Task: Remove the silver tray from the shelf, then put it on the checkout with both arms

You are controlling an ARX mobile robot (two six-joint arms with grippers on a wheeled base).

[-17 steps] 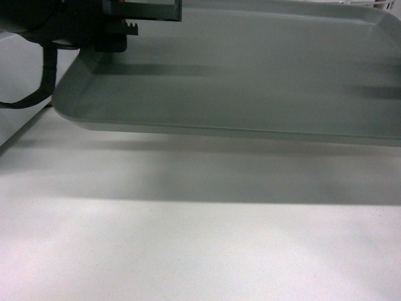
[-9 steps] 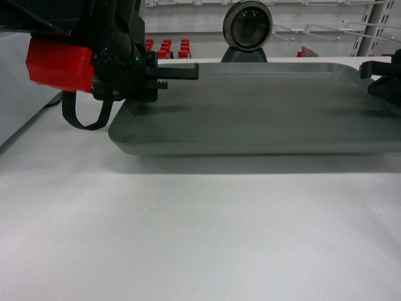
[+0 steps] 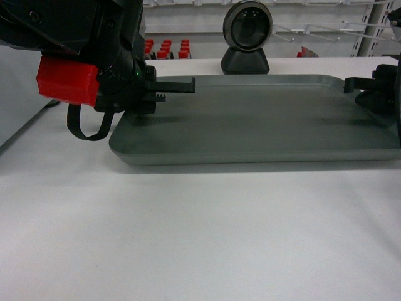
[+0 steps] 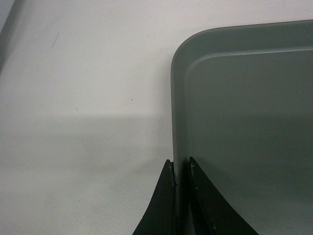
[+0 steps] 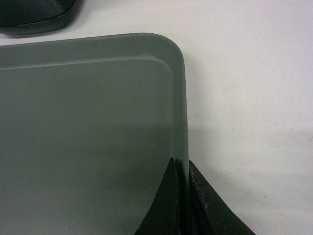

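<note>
The silver tray lies level and low over the white checkout, its front edge touching it or nearly so. My left gripper, on the arm with the red block, is shut on the tray's left rim. In the left wrist view its jaws pinch the rim of the tray, one finger inside and one outside. My right gripper is shut on the right rim in the same way, near the tray's far right corner. White shelf boards stand behind.
A dark round device on a stand sits just behind the tray, its base showing in the right wrist view. Red items and wire hooks line the back shelving. A grey panel rises at the left.
The tray has come down from high and close in the head view to level and low on the checkout. Both grippers came down with it, still clamped on its rims.
</note>
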